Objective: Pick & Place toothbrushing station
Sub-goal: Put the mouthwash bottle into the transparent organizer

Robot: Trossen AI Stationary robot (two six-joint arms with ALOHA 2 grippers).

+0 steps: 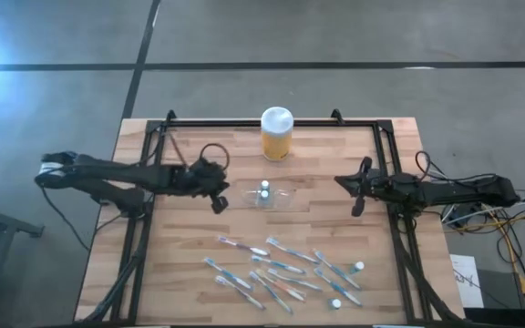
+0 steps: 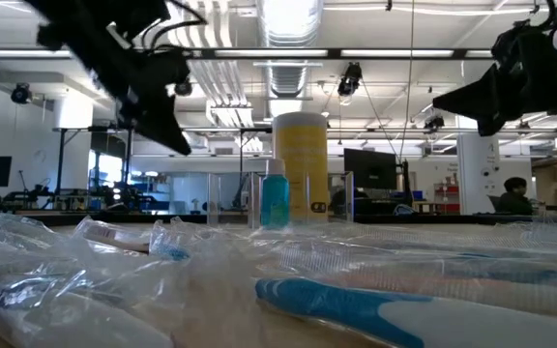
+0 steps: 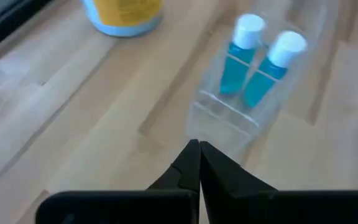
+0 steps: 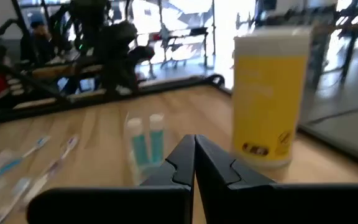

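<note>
The toothbrushing station (image 1: 267,195) is a small see-through holder standing on its base at the table's middle. Two blue tubes with white caps (image 3: 257,59) stand upright in it. My left gripper (image 1: 219,205) hovers just left of it, shut and empty, its tips (image 3: 199,148) pointing slantwise down at the holder's near edge (image 3: 222,118). My right gripper (image 1: 357,208) hangs to the holder's right, also shut and empty (image 4: 194,143). Several wrapped toothbrushes (image 1: 276,269) lie flat on the near part of the table.
A tall yellow jar with a white lid (image 1: 276,134) stands behind the holder near the far edge. Two small white-capped tubes (image 1: 358,267) lie among the toothbrushes at the near right. A dark frame (image 1: 386,146) runs along the table's sides and far edge.
</note>
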